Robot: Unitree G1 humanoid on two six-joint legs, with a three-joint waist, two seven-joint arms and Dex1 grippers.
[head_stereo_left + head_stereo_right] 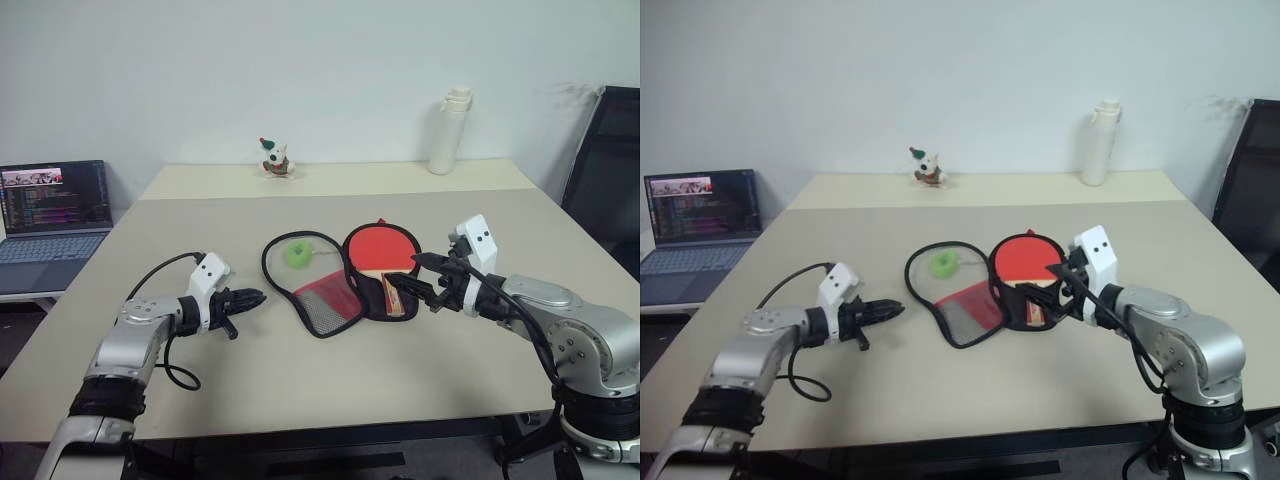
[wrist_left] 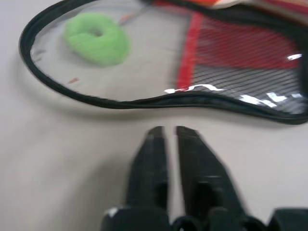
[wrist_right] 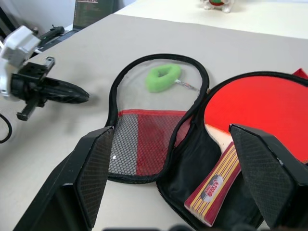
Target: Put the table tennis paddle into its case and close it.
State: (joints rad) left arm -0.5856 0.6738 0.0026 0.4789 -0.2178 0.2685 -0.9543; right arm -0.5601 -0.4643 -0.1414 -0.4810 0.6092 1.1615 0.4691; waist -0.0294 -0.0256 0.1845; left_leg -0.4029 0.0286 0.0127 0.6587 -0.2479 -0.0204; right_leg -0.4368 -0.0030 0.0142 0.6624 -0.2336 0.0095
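Note:
The case lies unzipped and spread flat mid-table, its mesh-and-red flap to the left with a green foam piece on the inner side. The table tennis paddle rests in the case's right half, red face up, its striped handle pointing toward me. My left gripper hovers just left of the flap's zipper rim, shut and holding nothing. My right gripper hangs above the handle end of the paddle, open, with nothing between its fingers.
An open laptop sits on a side desk at the far left. On the back table stand a white bottle and a small toy figure. A black chair is at the right edge.

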